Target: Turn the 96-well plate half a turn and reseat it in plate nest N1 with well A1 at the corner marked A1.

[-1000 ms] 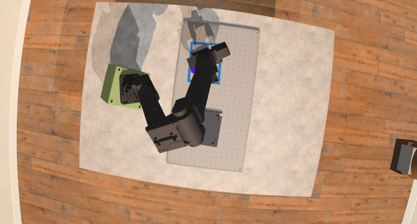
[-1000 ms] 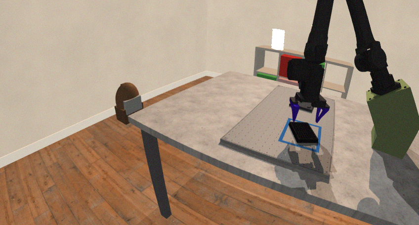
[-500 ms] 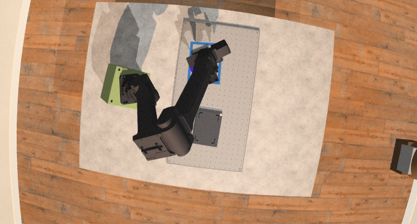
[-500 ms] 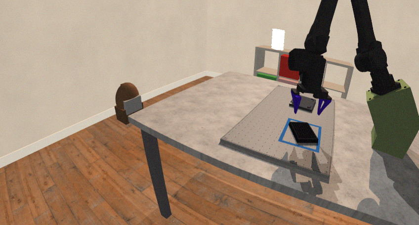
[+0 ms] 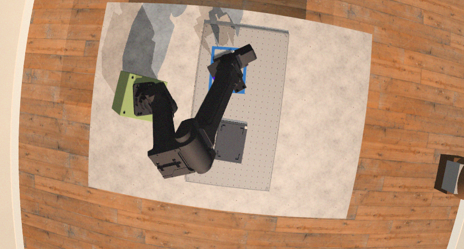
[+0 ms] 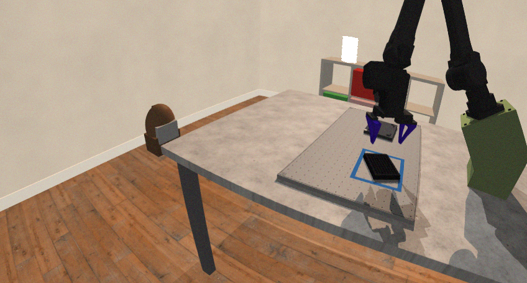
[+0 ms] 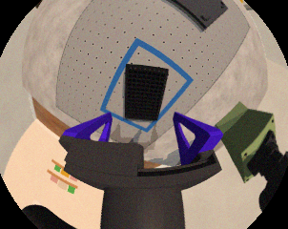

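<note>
Jaws wide and empty on my gripper (image 6: 389, 132) above the plate (image 6: 381, 166) in B1 (image 6: 357, 163); looks stiff, light, slick-sided, so I'd pinch its long edges.

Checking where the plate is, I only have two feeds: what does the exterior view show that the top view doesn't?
Only the exterior view shows the black plate lying inside the blue B1 outline, with the open tool hanging above it. Both views show the nest N1 vacant; in the top view the arm hides the plate. Both show the green base and perforated deck.
</note>
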Controlling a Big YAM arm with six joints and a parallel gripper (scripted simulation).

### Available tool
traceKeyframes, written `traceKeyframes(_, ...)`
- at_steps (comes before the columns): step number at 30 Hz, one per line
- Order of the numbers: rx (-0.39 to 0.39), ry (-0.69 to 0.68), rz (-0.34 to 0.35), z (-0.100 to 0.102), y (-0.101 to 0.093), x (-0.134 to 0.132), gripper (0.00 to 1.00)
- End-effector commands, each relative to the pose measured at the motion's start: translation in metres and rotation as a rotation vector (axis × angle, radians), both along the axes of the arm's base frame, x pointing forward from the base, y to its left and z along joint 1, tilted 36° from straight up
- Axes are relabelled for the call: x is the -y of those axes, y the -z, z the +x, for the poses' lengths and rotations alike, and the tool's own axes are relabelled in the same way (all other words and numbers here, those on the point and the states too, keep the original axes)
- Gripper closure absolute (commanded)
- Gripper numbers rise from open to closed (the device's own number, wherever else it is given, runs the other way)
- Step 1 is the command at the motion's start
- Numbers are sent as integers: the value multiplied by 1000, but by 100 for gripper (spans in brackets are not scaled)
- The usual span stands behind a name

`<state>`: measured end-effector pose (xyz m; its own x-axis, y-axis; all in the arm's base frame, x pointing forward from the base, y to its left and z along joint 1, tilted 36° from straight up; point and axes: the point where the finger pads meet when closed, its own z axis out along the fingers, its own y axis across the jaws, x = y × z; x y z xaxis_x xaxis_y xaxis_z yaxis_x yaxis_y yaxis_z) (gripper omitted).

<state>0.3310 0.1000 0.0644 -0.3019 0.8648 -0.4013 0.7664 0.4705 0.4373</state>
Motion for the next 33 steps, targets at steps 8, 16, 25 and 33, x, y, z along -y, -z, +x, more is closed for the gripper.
traceKeyframes(8, -59, -256, -189, 4, -4, -1, 0)
traceKeyframes(16, -106, -471, -339, 4, -4, -1, 0)
traceKeyframes(25, -146, -659, -471, 4, -4, -1, 0)
traceKeyframes(33, -193, -874, -621, 5, -4, -1, 0)
